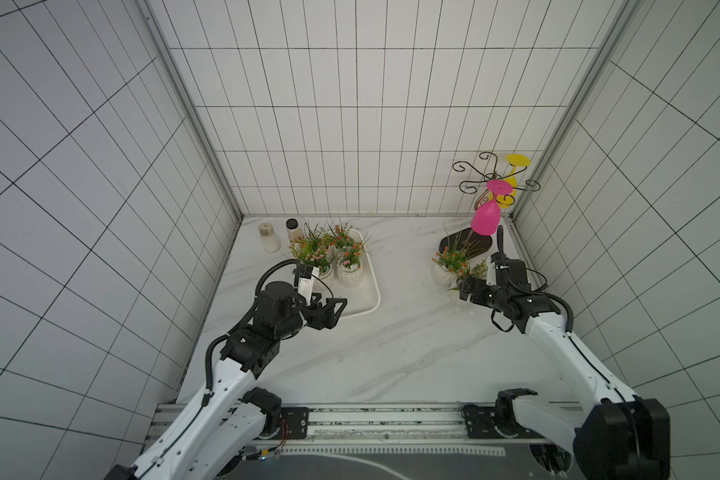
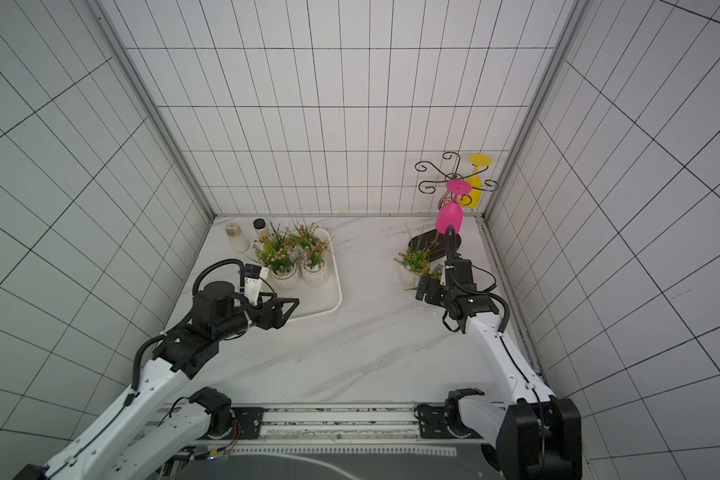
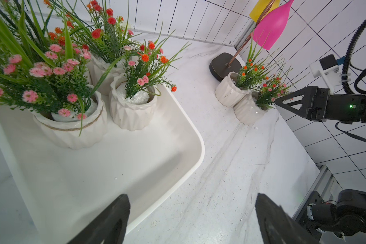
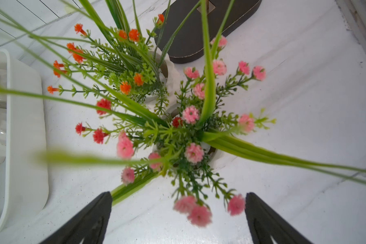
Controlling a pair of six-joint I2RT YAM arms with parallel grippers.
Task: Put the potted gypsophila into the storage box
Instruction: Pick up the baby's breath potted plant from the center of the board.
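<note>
The storage box (image 1: 371, 297) (image 2: 336, 297) is a shallow white tray at the back left, with potted gypsophila (image 1: 349, 272) (image 3: 133, 109) standing in its far half. Two more pots stand on the table at the right: an orange-flowered one (image 1: 442, 274) (image 3: 228, 89) and a pink-flowered one (image 3: 248, 112) (image 4: 191, 135) touching it. My right gripper (image 1: 464, 291) (image 2: 421, 291) (image 4: 178, 195) hangs open just above the pink-flowered pot, with sprigs between its fingers but nothing gripped. My left gripper (image 1: 335, 311) (image 2: 288, 309) (image 3: 191, 197) is open and empty over the tray's near corner (image 3: 199, 147).
Two small bottles (image 1: 269, 239) (image 1: 292, 228) stand by the back left wall. A black wire rack holds a pink glass (image 1: 486, 218) and a yellow glass (image 1: 514, 178); its dark base (image 1: 458, 243) sits right behind the two loose pots. Tiled walls close three sides.
</note>
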